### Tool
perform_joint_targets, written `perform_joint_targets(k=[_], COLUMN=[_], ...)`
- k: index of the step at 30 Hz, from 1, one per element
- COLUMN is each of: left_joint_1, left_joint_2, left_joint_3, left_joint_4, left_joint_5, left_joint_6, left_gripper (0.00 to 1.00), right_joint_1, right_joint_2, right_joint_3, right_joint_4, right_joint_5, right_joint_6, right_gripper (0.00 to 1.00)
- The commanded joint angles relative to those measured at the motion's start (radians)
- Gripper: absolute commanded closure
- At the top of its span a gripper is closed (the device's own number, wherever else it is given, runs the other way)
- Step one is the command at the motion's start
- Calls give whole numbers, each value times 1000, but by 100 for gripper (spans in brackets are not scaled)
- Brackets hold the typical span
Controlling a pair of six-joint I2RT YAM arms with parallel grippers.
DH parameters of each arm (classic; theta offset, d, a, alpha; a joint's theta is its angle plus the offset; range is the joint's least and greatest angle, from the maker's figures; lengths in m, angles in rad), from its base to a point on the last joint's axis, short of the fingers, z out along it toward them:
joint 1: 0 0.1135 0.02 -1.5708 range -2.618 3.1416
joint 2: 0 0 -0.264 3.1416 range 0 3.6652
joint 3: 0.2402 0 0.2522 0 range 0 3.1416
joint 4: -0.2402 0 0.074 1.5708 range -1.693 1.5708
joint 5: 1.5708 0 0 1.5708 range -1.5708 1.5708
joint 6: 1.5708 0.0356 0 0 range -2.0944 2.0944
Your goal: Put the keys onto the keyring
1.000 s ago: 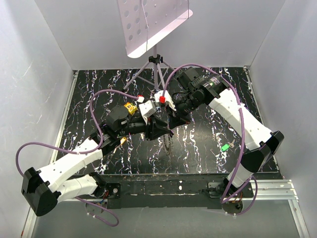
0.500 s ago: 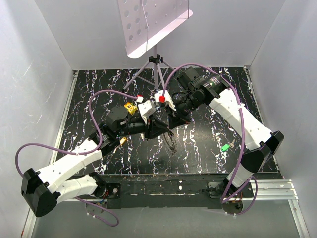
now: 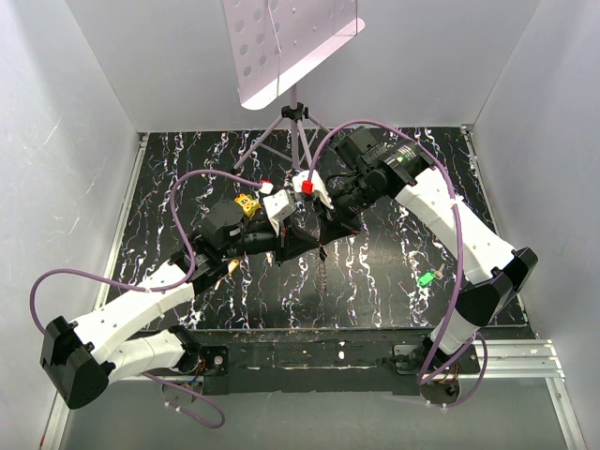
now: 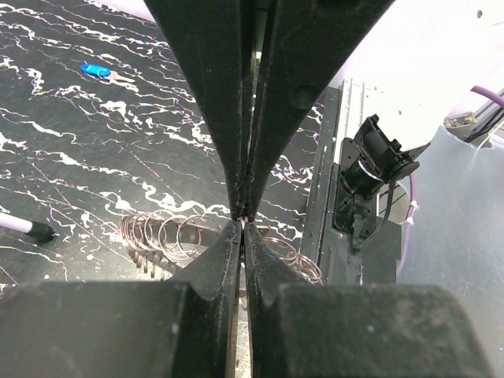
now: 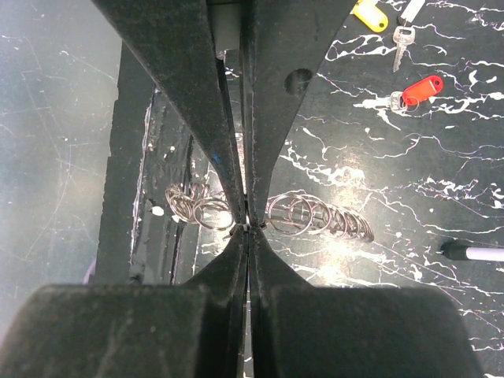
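Left gripper (image 4: 242,227) clamped tight, tips nose to nose with the right gripper (image 5: 247,227), which is just as clenched. Both look pinched on the keyring (image 5: 315,214), whose wire loops fan out to either side at frame centre. Loose on the table (image 5: 378,157) are the red key (image 5: 421,88) and yellow key (image 5: 370,14) on the left, and the blue key (image 4: 96,70) on the right. This looks like the ring-holding step. Next, one arm must let go and fetch a key.

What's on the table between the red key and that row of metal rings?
Nothing. In the right wrist view, only bare black marbled table lies between the red key and the keyring.
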Motion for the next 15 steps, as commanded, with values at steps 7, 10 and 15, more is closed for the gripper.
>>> perform_joint_targets(k=[7, 10, 15], left_joint_1=[-3, -3, -3], left_joint_2=[-134, -204, -272], left_joint_3=[-114, -190, -291], left_joint_4=[148, 288, 542], left_joint_5=[-1, -10, -41], left_joint_6=[-41, -96, -225], left_gripper=[100, 100, 100], right_joint_1=[-84, -161, -198], right_joint_2=[-51, -89, -171], right_joint_3=[48, 42, -77], right_joint_4=[-173, -176, -78], right_joint_5=[-194, -340, -533], right_joint_6=[-9, -58, -96], right_gripper=[58, 56, 53])
